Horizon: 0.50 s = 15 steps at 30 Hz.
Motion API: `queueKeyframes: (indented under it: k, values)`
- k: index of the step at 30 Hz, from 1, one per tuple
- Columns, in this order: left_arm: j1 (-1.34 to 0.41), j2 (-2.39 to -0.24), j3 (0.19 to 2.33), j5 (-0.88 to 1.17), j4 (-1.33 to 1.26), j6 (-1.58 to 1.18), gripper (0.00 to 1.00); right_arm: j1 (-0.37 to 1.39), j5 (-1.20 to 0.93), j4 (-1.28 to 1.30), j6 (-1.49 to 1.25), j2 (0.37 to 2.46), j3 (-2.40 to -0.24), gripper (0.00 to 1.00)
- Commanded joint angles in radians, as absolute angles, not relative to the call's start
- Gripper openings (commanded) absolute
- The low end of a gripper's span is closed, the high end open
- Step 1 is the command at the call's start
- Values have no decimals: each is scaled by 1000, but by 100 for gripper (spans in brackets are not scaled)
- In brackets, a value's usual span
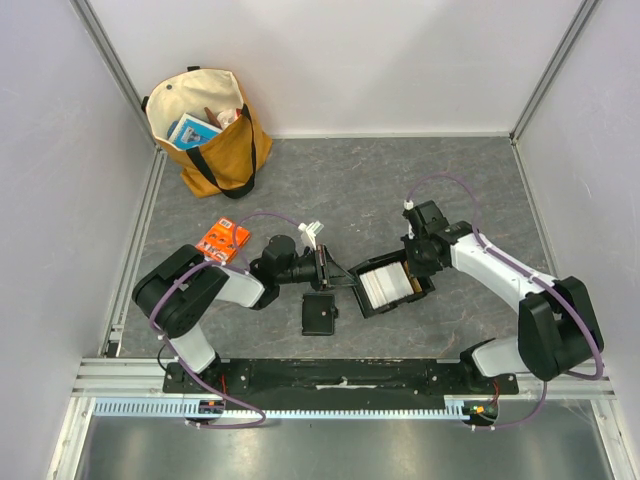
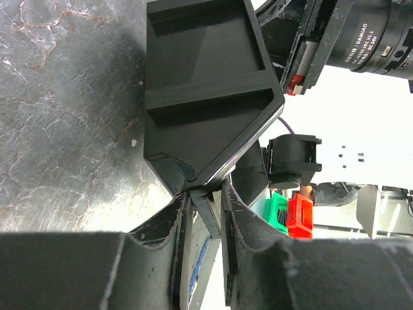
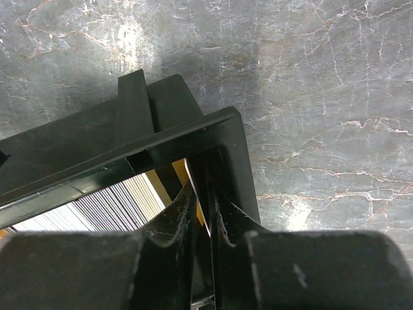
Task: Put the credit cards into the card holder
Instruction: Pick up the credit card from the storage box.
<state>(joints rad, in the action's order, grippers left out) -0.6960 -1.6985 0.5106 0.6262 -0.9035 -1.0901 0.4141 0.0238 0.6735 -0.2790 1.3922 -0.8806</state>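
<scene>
Top external view: on the grey counter (image 1: 400, 180) a black tray (image 1: 375, 308) holds the stacked credit cards (image 1: 386, 284). The left pincer (image 2: 205, 203) pinches the tray's left corner, and the right pincer (image 3: 205, 200) is closing on a card inside its right end. The card holder (image 1: 319, 316) lies just beside the tray, nearer the bases.

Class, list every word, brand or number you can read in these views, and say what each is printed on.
"DAMIAO": white print on the black cylindrical motor housing, left wrist view.
Smaller lines beside it: too blurred to read surely.
Orange printed packet: print too small.
Blue booklet in the tan fabric tote bag: too small.
</scene>
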Motion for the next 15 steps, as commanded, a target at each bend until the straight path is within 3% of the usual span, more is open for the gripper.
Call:
queueKeyframes:
  k: [1,4,15]
  values:
    - [-696,-1667,538,603,-934,-1052,2,417,44,660,-290,1404,-867,13]
    - [-696,-1672,535,594,-930,-1051,2,417,43,672,-282,1381,-896,0]
    - [-696,-1836,589,497,-972,-1120,2,417,87,776,-287,1287,-1114,0]
